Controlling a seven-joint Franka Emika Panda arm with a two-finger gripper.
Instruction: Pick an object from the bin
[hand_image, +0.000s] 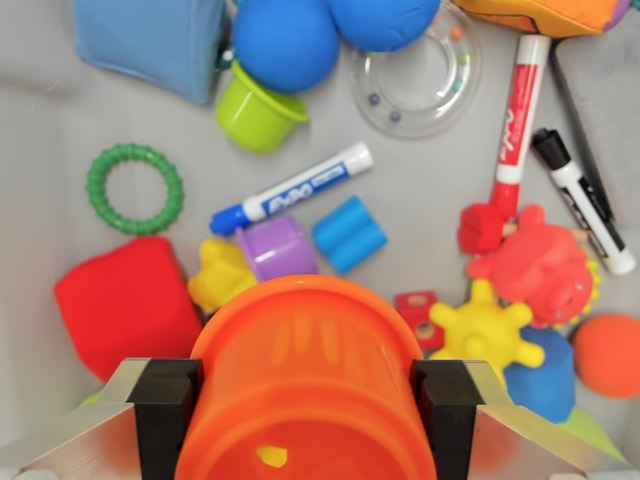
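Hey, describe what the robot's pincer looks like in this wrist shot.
The pincer shows two matte black, blocky rectangular fingers, one on each side of the frame. Each is mounted on a brushed silver metal bracket angling toward the lower corners. No cables or markings are visible.

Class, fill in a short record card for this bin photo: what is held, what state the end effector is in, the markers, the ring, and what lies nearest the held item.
held item: orange cup, lying on its side between the end effector's fingers
end effector: shut on the orange cup, black pads on both sides
markers: blue marker, red marker, black marker
ring: green ring, flat on the bin floor
nearest to cup: purple cup, yellow spiky ball, red block
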